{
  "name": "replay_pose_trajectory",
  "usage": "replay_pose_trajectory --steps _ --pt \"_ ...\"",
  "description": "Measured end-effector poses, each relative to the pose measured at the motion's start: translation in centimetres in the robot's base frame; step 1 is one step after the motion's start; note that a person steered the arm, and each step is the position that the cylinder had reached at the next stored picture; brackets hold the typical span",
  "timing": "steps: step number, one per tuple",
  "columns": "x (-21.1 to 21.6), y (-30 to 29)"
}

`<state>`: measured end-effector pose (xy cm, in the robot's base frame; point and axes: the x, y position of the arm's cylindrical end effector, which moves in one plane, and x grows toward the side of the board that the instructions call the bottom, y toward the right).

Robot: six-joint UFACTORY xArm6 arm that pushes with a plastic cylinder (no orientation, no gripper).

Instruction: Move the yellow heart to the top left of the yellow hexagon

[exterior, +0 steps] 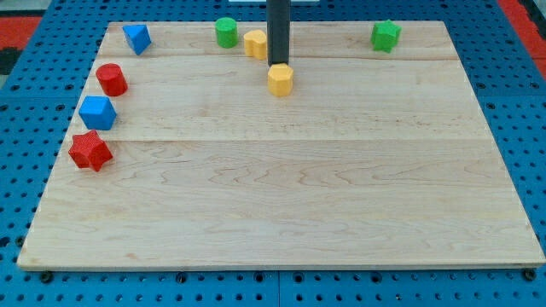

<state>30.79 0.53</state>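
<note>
The yellow hexagon [280, 80] sits near the top middle of the wooden board [281, 196]. The yellow heart [255, 43] lies just up and to the left of it, partly hidden by the rod. My tip [278, 64] comes down from the view's top and ends at the hexagon's top edge, just right of the heart. Whether the tip touches either block cannot be told.
A green cylinder [226, 32] stands left of the heart. A green star [386, 36] is at the top right. Along the left edge lie a blue block [136, 38], a red cylinder [111, 79], a blue cube [97, 112] and a red star [90, 151].
</note>
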Motion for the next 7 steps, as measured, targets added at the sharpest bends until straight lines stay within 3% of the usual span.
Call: replay_pose_trajectory --steps 1,2,3,4,6,7 --pt "3.2 0.0" --pt "4.7 4.1" --pt "-0.2 4.8" --pt "-7.0 2.6" --pt "-7.4 -10.1" --pt "-4.1 -13.4"
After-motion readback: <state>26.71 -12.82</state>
